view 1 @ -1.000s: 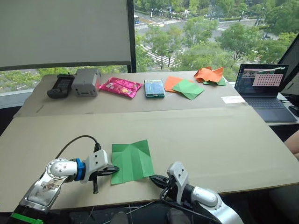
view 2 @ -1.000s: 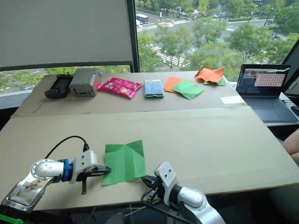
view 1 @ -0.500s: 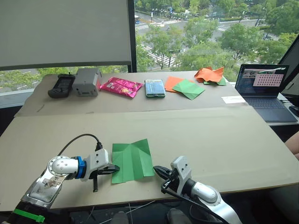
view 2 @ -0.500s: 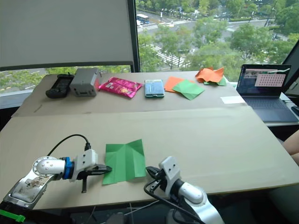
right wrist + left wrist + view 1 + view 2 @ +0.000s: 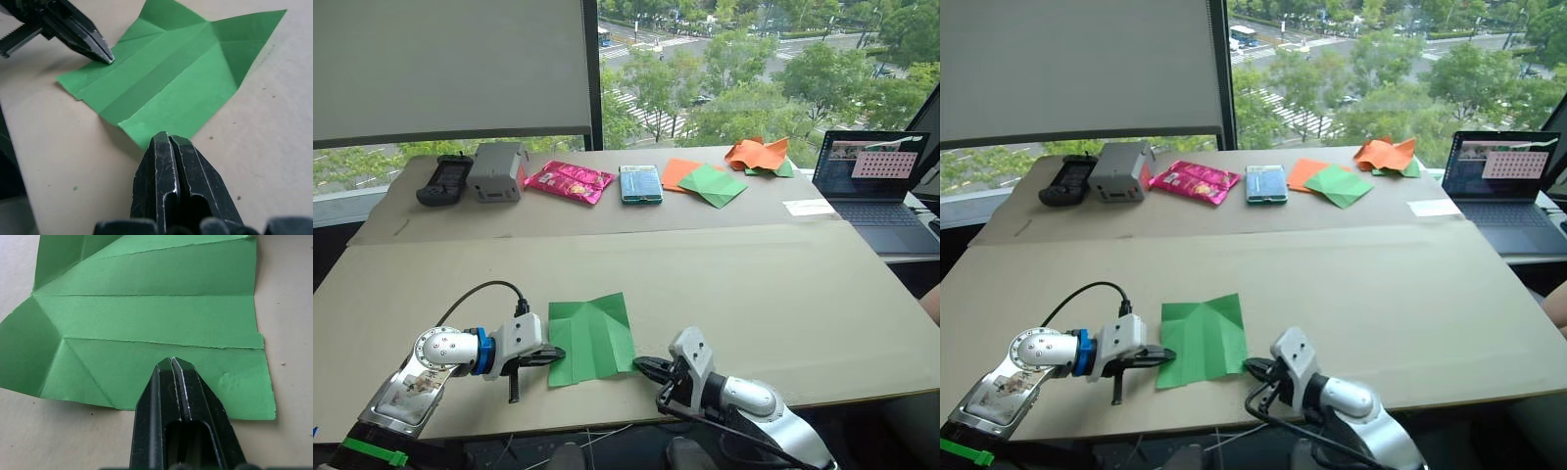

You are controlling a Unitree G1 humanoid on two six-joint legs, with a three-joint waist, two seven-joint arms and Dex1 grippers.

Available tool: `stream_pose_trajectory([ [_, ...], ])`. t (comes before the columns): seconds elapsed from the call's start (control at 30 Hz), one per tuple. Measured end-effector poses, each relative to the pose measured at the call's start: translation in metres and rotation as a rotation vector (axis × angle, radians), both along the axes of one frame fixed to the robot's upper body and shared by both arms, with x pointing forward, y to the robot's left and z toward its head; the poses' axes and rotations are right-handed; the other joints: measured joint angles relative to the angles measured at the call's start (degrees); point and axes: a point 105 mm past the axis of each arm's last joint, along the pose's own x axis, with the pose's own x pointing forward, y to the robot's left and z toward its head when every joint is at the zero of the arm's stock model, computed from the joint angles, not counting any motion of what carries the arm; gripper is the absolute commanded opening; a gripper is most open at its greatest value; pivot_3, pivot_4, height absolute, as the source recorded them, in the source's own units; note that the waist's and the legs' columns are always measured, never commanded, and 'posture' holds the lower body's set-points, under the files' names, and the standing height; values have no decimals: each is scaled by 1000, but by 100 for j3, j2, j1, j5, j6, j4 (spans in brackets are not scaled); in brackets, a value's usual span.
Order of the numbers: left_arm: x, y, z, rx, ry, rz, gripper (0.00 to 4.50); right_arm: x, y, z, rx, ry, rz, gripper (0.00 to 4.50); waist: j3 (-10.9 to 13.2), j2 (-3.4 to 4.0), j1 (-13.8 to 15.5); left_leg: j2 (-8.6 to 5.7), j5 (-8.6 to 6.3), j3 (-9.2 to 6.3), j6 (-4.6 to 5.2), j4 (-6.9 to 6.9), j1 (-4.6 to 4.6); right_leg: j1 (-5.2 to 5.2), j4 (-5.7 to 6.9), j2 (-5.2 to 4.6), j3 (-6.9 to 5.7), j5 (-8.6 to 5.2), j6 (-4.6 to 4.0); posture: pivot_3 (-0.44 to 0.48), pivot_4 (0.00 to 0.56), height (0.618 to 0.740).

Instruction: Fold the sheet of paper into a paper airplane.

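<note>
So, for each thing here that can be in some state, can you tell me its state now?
Sheet of paper: partly folded, creased, flat on the table, two corners folded in.
Left gripper: fingers shut, tips at the sheet's left edge.
Right gripper: fingers shut, tips at the sheet's near right corner.
Laptop: open, screen lit.
Orange paper: crumpled.

bright daylight from windows | soft shadows | wrist foregrounds blurred

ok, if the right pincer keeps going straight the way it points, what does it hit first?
The near edge of the sheet of paper, directly ahead of the shut right pincer; the remaining gap is hard to judge.
</note>
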Motion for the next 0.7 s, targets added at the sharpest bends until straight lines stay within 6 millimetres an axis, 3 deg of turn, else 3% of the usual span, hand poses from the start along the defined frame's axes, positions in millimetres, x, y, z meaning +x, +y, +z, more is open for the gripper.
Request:
stream_pose_trajectory([
  [0.17,0,0,0,0,-3,1,0,-16,12,-1,41,83,83,63,4,-7,-3,0,-1,0,-1,1,2,-1,-2,0,0,0,0,0,150,725],
  [0.7,0,6,1,17,2,6,0,1,24,-7,94,70,-45,63,2,-28,-81,4,-3,-2,-4,-3,10,-2,-4,0,-2,-1,-1,0,150,725],
])
